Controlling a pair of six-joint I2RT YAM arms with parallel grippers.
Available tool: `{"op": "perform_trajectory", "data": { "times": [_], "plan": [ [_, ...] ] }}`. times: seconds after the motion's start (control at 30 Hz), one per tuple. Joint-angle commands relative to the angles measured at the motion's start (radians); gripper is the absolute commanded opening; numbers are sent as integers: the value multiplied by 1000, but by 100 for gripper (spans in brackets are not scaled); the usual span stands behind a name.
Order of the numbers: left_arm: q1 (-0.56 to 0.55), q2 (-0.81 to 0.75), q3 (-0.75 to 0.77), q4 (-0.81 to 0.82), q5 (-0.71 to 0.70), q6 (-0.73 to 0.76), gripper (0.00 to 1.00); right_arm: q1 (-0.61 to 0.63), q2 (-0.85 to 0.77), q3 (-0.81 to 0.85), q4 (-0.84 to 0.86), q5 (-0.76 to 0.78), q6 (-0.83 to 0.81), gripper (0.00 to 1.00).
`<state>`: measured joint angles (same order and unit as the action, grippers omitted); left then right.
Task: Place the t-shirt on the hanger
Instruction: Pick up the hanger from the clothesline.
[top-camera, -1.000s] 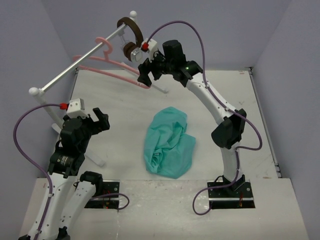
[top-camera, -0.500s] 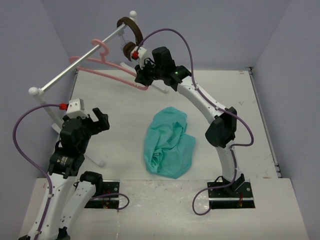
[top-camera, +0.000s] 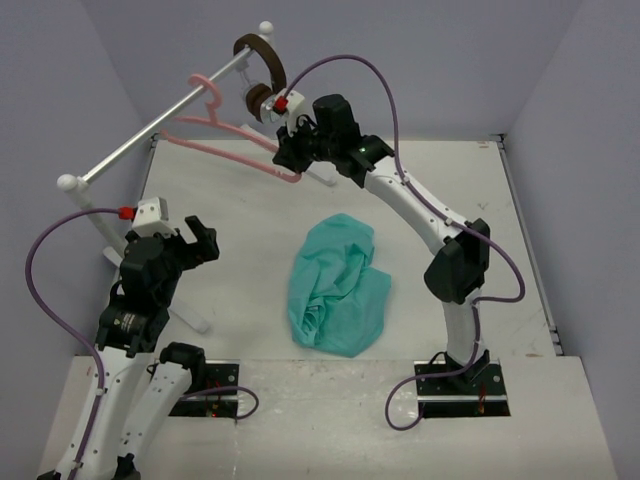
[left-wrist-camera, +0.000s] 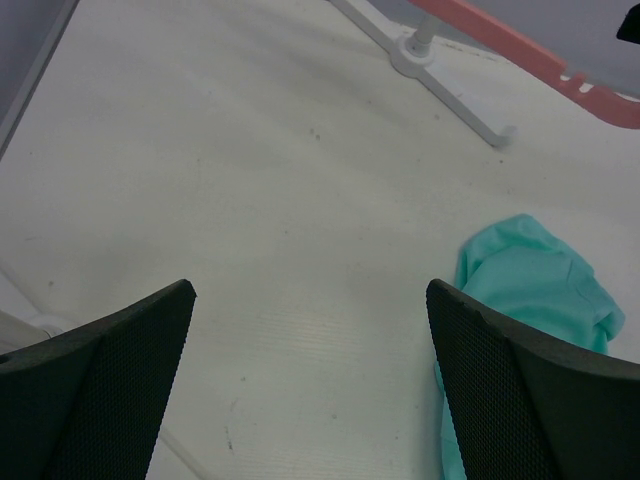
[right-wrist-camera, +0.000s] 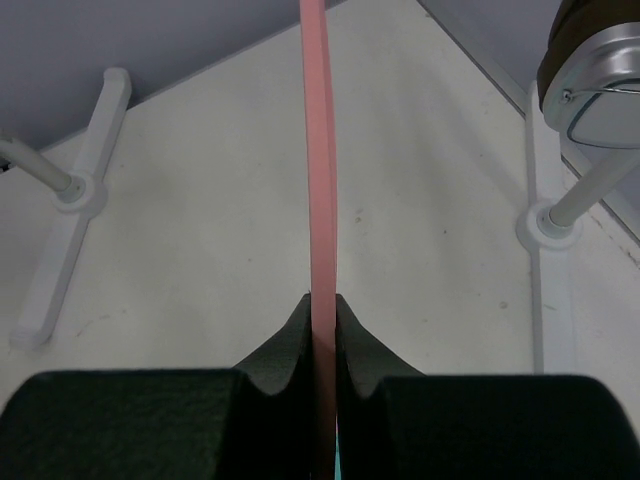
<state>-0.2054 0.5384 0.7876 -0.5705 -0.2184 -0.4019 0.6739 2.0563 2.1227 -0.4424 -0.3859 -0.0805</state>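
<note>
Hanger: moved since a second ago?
Yes, slightly. In the top view, the hanger, clamped at one end by the right hand, has swung its free tip rightward, away from the white rail. Its hook remains at the rail.

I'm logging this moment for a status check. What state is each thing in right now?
t-shirt: crumpled in a heap on the table, not held.
hanger: hook over the rail, one end clamped by the right claw.
right claw: shut on the hanger.
left claw: open, empty, above the table.
headphones: hanging on the rail.
rail: standing on the table.
</note>
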Motion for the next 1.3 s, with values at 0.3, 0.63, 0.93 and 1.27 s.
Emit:
{"op": "perform_trajectory", "data": {
  "times": [0.3,0.63,0.93,1.27],
  "plan": [
    [-3,25,1,29,15,0,100,-5,-260,-127,106,28,64,0],
    [-3,24,1,28,8,0,100,-5,-284,-268,288,40,142,0],
    [-4,24,3,29,18,5,100,-12,-503,-468,387,81,154,0],
    [-5,38,6,32,42,16,100,-36,-569,-522,403,125,195,0]
  ]
}}
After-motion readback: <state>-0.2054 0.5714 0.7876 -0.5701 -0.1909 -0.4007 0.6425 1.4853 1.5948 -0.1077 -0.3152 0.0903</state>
